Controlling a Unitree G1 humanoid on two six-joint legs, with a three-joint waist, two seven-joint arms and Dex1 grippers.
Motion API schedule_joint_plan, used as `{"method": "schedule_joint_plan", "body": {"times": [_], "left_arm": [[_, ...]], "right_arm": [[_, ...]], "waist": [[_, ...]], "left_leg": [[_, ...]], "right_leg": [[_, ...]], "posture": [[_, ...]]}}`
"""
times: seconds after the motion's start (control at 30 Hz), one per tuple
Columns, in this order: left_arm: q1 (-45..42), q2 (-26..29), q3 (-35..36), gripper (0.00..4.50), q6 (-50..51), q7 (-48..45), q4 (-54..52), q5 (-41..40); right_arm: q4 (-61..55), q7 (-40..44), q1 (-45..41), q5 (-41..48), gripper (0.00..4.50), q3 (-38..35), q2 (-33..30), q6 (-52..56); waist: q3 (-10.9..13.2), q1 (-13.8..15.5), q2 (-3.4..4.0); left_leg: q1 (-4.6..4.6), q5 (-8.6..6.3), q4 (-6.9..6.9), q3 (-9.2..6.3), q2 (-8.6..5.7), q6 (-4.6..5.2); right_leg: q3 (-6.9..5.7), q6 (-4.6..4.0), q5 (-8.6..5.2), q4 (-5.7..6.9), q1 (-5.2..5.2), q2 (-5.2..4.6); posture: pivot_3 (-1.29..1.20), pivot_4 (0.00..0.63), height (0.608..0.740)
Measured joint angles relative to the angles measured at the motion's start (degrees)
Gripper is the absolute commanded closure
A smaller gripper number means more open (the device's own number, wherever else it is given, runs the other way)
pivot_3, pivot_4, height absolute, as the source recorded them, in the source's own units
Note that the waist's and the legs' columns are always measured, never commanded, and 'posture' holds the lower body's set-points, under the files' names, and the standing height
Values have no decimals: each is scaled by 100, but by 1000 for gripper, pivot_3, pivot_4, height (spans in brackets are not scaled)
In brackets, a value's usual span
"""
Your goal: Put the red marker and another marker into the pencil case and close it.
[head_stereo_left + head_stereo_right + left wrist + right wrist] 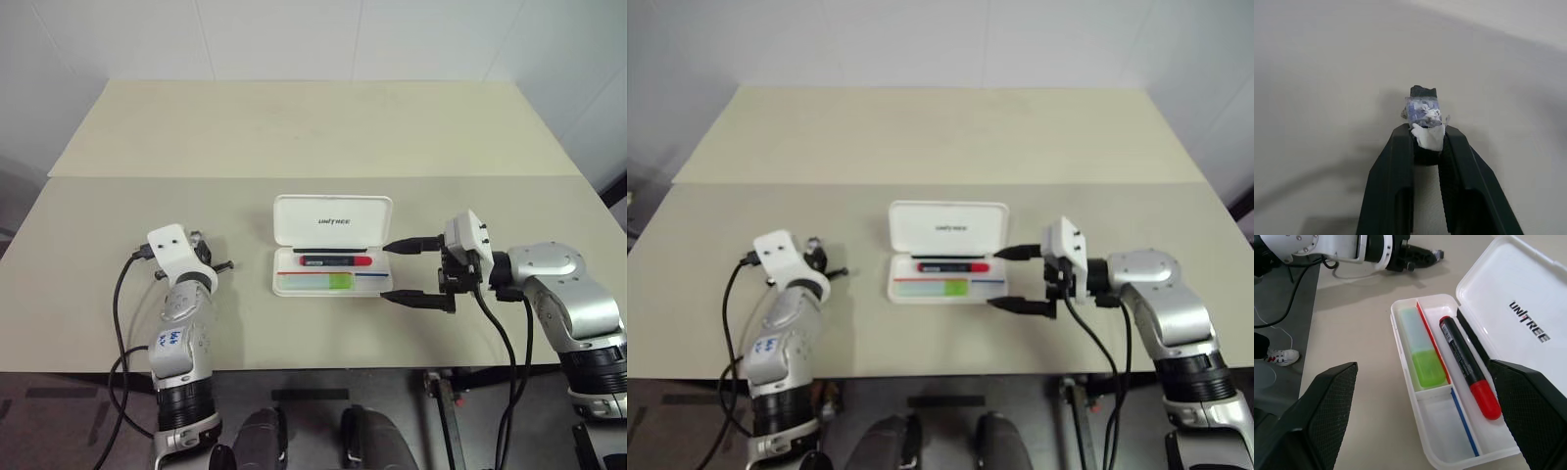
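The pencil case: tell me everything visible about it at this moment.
The pencil case is a white, hard-looking plastic box with rounded corners, lying open on the beige table, its hinged lid tipped back on the far side and showing dark UNITREE lettering. A red and a blue stripe run along the tray. The red marker, black-barrelled with a red cap, lies in the compartment next to the lid; the green highlighter lies flat in the compartment beside it. The right gripper is open beside the case's right end, not touching it.

One white pencil case lay open near the middle of the table, holding two markers: one red marker and one green highlighter. Two grippers hovered above the table.
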Motion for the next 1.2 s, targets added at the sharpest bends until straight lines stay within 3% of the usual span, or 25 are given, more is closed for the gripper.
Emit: {"method": "schedule_joint_plan", "body": {"times": [0.3, 0.4, 0.53, 0.67, 0.9, 1.2], "left_arm": [[-253, 959, 22, 4212, 202, -1640, -554, -1302], [-341, 1630, -110, 4212, 129, -2793, -616, -1799], [-620, 2101, -218, 4212, -124, -4182, -618, -2452], [-678, 2745, -1011, 4212, -434, -6048, -628, -2691], [-1370, 2755, -2341, 4212, -1174, -7439, 562, -2059], [-1936, 2108, -3426, 4212, -2458, -7943, 2391, -768]], "right_arm": [[-199, -10, 303, 165, 0, -555, -221, -100], [-392, -52, 603, 244, 0, -711, -311, -79], [-493, -215, 783, 278, 0, -893, -347, -58], [-760, -414, 1094, 327, 0, -1094, -406, 50], [-1245, -862, 1574, 447, 0, -1567, -463, 280], [-1944, -1309, 2145, 689, 0, -2059, -517, 643]], "waist": [[0, 31, 0], [0, 27, 0], [0, 23, 1], [0, 23, 2], [0, 41, 2], [0, 38, 2]], "left_leg": [[-1, 0, -2, 0, 0, -2], [-1, 16, -5, 4, 0, -30], [0, 15, -4, 7, -1, -30], [0, 18, -14, 9, -1, -33], [-1, 16, -6, 6, -4, -16], [-9, 11, -4, 8, -3, -5]], "right_leg": [[1, 0, 0, -6, 1, 1], [0, 0, 0, -11, 1, 1], [3, 1, 0, -14, 3, 0], [5, -1, 0, -24, 2, 5], [9, 4, 2, -28, 8, 3], [-1, 10, 5, -39, 4, 5]], "posture": [[0, 150, 740], [0, 150, 740], [0, 150, 740], [0, 150, 740], [0, 150, 740], [0, 150, 740]]}}
